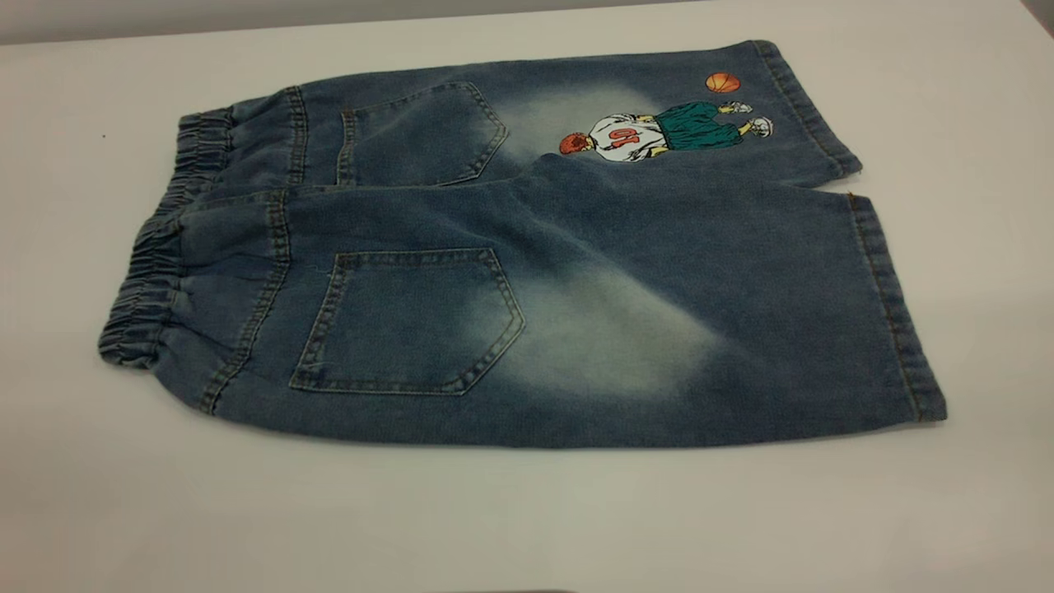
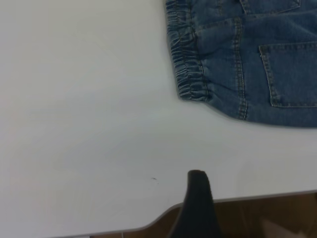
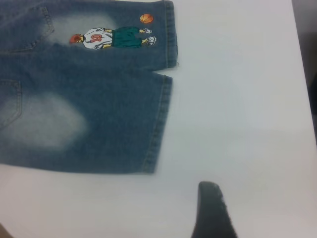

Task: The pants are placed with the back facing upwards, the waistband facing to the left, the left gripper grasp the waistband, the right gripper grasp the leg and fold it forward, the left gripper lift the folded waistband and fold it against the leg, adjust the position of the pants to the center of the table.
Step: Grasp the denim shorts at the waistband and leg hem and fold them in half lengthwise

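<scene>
While flat and unfolded, back up, the faded-blue denim pants lie lengthwise across the wide white table. Their gathered elastic waistband points toward the left gripper; the plain leg ends near the right gripper. Neither touches cloth; each shows one finger, so their opening cannot be told.

A grey wall behind; brown floor below the edge
</scene>
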### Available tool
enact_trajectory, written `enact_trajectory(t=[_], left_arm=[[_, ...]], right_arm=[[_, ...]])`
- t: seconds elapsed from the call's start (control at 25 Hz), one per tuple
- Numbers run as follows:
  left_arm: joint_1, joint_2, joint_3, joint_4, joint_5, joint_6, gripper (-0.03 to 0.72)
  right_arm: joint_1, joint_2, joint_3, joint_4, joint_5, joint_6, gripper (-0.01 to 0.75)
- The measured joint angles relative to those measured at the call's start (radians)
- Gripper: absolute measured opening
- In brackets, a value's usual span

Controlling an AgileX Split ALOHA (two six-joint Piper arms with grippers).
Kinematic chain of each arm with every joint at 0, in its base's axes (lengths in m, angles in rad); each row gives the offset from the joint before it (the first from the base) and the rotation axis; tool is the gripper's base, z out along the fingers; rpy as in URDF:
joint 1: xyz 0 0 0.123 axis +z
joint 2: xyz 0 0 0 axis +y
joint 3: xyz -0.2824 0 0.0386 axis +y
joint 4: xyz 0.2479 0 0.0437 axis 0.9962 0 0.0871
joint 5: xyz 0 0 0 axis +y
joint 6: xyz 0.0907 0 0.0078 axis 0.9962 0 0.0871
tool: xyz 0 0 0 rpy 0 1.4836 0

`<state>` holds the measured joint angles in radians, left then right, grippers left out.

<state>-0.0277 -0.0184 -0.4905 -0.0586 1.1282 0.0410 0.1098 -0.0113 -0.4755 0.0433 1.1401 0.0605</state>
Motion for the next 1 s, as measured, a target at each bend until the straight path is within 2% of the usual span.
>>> enact_trajectory(t=[0.2, 0.48, 0.56, 1.0], left_arm=[[0.000, 0.000, 0.000, 0.001, 0.000, -0.014, 0.535], [0.000, 0.041, -0.061, 0.059, -0.012, -0.167, 0.535], [0.000, 0.104, -0.100, 0.090, -0.025, -0.198, 0.535], [0.000, 0.711, -0.314, 0.117, -0.130, -0.240, 0.535]], right_arm=[[0.000, 0.000, 0.000, 0.043, -0.011, 0.023, 0.408], [0.000, 0.035, -0.100, 0.056, -0.081, 0.025, 0.603], [0.000, 0.084, -0.148, 0.057, -0.087, 0.025, 0.626], [0.000, 0.553, -0.403, 0.072, -0.090, 0.009, 0.605]])
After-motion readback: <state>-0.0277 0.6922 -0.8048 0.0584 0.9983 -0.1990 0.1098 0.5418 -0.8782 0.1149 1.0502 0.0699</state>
